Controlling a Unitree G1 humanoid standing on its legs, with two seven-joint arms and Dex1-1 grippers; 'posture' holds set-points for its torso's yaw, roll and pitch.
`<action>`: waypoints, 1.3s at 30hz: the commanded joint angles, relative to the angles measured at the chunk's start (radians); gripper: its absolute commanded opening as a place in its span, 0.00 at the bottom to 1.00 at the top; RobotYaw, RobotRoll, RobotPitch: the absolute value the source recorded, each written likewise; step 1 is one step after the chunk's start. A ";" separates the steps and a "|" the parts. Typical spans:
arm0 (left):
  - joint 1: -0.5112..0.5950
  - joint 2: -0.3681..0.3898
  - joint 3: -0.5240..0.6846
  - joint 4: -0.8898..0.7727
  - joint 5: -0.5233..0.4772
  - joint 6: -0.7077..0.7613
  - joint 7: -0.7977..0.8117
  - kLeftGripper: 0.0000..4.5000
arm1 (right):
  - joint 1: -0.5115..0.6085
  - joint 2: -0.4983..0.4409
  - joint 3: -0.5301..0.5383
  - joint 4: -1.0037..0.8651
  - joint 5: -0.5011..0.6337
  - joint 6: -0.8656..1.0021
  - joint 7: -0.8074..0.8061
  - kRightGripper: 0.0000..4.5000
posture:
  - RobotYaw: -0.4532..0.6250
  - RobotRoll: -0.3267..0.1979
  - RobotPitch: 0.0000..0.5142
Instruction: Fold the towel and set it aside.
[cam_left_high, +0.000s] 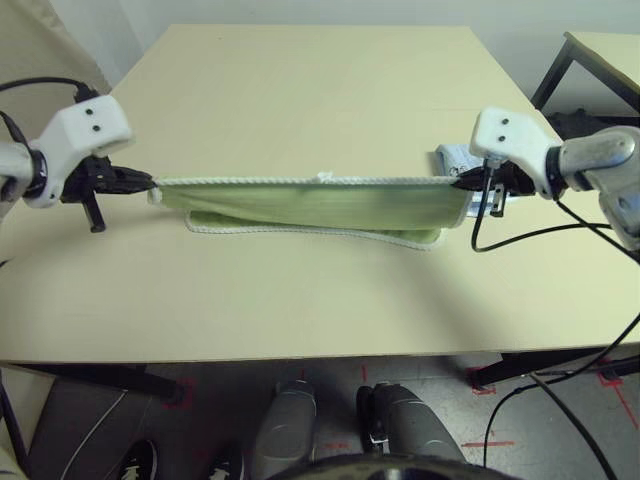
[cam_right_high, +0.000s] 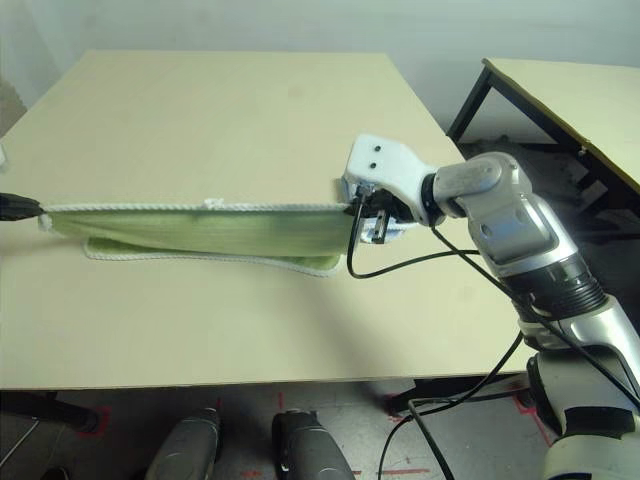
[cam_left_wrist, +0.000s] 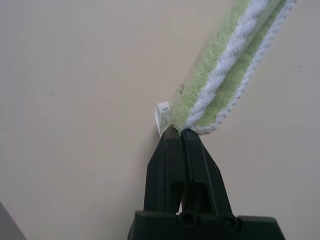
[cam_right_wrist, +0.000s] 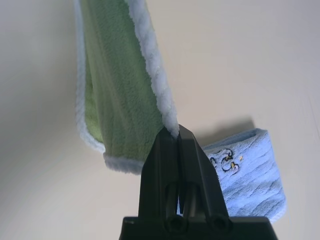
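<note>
Two grippers stretch the light yellow-green terry towel (cam_left_high: 315, 203) with white stitched edging taut across the middle of the beige desk (cam_left_high: 300, 90), its lower fold resting on the top; left gripper (cam_left_high: 148, 183) and right gripper (cam_left_high: 462, 181) each clamp an upper corner, a small folded light blue towel (cam_right_wrist: 247, 172) lying just beside the right one, toward the desk's right edge
</note>
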 joint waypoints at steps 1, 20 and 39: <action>0.014 0.041 0.016 0.046 0.014 0.024 -0.015 0.01 | 0.005 -0.040 -0.019 0.016 -0.042 0.045 0.035 0.00 | 0.52 0.62 0.17; -0.591 -0.168 -0.132 0.684 0.242 -0.266 0.376 0.01 | -0.450 0.264 -0.080 0.695 -0.219 -0.306 -0.422 0.00 | 0.51 0.62 0.18; 0.050 -0.097 -0.079 0.234 -0.021 -0.452 -0.124 0.01 | 0.035 0.106 -0.047 0.247 -0.144 -0.280 0.019 0.00 | 0.52 0.62 0.19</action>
